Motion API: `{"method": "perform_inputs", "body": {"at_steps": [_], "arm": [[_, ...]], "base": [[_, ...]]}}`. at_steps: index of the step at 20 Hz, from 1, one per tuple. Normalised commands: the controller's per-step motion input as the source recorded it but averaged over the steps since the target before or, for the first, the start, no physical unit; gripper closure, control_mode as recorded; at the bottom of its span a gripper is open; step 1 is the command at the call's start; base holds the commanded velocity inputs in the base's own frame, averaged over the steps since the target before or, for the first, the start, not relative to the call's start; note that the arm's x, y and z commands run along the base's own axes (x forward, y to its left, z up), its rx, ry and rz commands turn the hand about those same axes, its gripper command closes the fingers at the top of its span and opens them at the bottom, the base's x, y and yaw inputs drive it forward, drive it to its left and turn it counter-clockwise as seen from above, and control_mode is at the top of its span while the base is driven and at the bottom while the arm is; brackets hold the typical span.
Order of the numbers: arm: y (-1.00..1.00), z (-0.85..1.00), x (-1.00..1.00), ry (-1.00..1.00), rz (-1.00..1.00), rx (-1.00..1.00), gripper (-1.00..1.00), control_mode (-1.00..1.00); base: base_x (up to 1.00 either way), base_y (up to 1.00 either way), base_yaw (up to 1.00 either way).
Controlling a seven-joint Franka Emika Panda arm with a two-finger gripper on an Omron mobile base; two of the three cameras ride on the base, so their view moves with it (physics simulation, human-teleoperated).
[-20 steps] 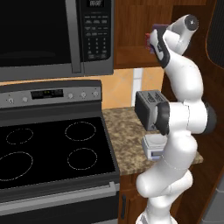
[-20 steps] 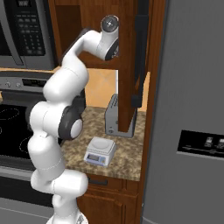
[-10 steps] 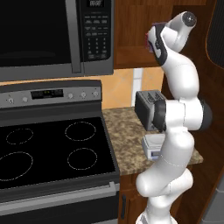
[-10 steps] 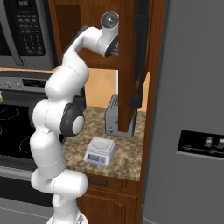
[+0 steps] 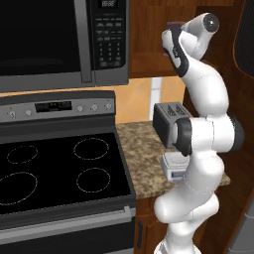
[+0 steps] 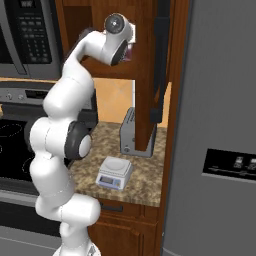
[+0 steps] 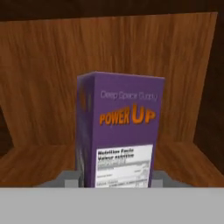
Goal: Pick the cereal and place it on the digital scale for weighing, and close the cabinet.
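The cereal (image 7: 118,127), a purple box printed "Power Up", is held upright in my gripper above the wooden shelf of the cabinet (image 7: 39,87). My gripper (image 7: 114,178) is closed on the box's lower part, with one grey fingertip (image 7: 68,177) on each side of it. From the left base view my gripper (image 5: 168,34) reaches into the cabinet (image 5: 149,34), where a purple sliver of the cereal (image 5: 173,25) shows. The cabinet door (image 6: 161,60) stands open, edge-on, with its black bar handle. The digital scale (image 6: 115,172) sits bare on the granite counter; it is also seen behind my arm (image 5: 172,166).
A grey toaster (image 6: 130,132) stands behind the scale, under the open door. The black microwave (image 5: 59,39) hangs left of the cabinet above the stove (image 5: 54,168). A grey fridge (image 6: 220,125) walls off the right side.
The hand has moved up and to the left within the cabinet; the elbow has stayed at about the same height. The cereal has moved with the hand; the scale and door have not moved.
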Motion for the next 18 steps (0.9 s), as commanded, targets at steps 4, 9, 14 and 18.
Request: {"method": "perform_inputs", "body": {"at_steps": [4, 9, 14, 18], "arm": [[0.36, -0.43, -0.74, -0.47, 0.00, 0.00, 1.00, -1.00], [0.30, 0.16, -1.00, -0.12, -0.03, 0.00, 1.00, -1.00], [0.02, 0.78, -1.00, -0.05, -0.06, 0.00, 1.00, -1.00], [0.23, 0.18, -1.00, 0.10, -0.07, 0.00, 1.00, -1.00]], "base": [[0.00, 0.00, 0.00], [0.00, 0.00, 0.00], [0.00, 0.00, 0.00], [0.00, 0.00, 0.00]]}}
